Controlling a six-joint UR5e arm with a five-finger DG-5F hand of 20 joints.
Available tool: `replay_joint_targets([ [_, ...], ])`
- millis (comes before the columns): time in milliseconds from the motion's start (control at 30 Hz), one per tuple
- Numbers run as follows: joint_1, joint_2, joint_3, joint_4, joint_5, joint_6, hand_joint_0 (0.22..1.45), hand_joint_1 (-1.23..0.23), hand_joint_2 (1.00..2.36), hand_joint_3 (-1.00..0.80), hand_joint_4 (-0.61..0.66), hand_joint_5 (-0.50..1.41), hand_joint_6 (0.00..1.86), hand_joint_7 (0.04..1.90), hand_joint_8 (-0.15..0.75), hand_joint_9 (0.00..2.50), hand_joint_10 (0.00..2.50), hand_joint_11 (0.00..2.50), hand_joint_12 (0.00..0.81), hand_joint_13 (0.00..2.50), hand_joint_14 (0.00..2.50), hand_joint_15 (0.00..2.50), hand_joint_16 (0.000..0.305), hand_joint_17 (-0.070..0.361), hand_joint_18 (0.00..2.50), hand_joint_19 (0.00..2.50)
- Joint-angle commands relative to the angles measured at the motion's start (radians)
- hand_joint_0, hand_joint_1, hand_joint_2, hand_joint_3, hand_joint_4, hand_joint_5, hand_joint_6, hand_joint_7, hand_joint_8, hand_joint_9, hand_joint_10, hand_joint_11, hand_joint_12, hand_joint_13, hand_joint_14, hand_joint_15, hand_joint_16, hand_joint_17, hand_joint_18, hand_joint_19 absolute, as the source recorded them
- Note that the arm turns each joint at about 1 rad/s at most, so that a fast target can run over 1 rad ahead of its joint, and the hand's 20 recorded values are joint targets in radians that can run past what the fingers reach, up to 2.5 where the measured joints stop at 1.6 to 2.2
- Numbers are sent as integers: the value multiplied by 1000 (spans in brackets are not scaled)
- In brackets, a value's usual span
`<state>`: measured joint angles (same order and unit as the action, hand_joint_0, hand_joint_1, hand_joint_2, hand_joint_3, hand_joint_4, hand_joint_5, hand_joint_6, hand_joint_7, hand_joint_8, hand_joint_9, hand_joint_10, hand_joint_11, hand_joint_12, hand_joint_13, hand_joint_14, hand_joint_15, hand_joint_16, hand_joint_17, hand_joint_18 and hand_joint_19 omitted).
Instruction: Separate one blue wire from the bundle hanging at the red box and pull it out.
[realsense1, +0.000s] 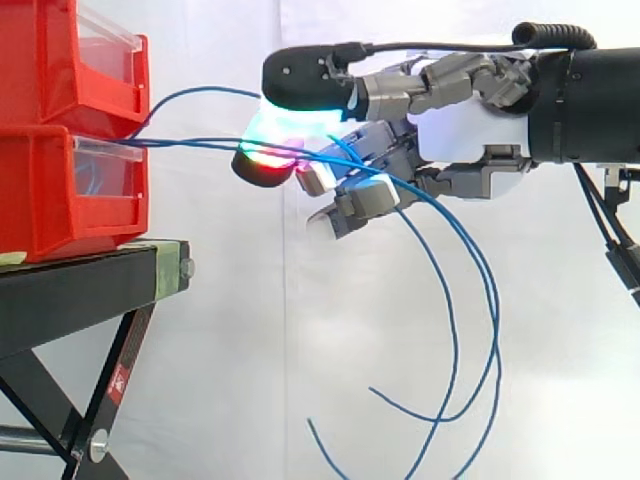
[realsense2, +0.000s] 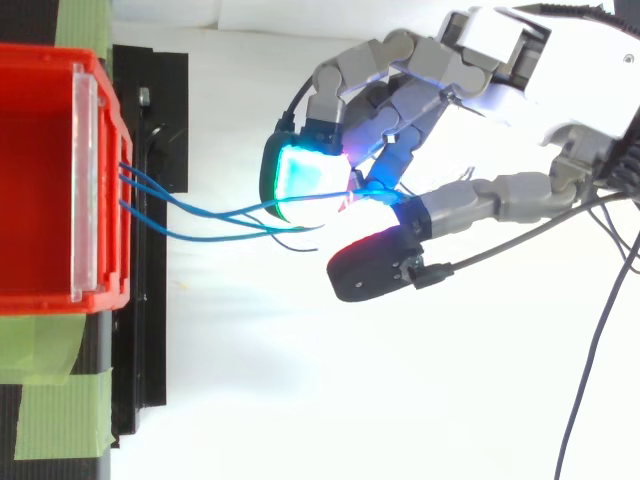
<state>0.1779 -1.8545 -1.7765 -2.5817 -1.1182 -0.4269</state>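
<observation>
Side view: hand (realsense1: 470, 135) curled around blue wires (realsense1: 185, 143)

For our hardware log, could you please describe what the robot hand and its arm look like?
The robot hand has a white palm shell, grey segmented fingers and thick black fingertip pads glowing green, cyan and red. The arm is a black cylinder.

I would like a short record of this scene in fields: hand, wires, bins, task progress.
hand: fingers curled, glowing pads pinching the blue wires
blue wires: leave the front of the red bins, run to the hand, loose ends hang below it
red bins: stacked on the black stand
progress: several wires seem held together; none pulled out yet
</observation>
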Motion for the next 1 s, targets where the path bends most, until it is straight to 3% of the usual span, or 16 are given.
replay_joint_targets([
  [0,0,0,0,0,0,-1,567,-735,1000,-500,187,-241,852,1012,315,972,18,1248,322,1394,16,1388,54,121,614,558],
  [267,0,0,0,0,-2,-1,524,-644,1000,-500,194,-235,847,1002,332,1006,17,1252,334,1404,15,1368,57,128,629,562],
  [500,0,0,0,-2,0,0,559,-580,1000,-500,184,-225,840,1012,328,1048,19,1252,316,1414,16,1372,54,123,629,579],
  [967,0,0,0,0,0,-1,621,-672,1013,-369,166,-214,847,1035,323,1088,18,1253,308,1422,18,1375,52,117,633,575],
])
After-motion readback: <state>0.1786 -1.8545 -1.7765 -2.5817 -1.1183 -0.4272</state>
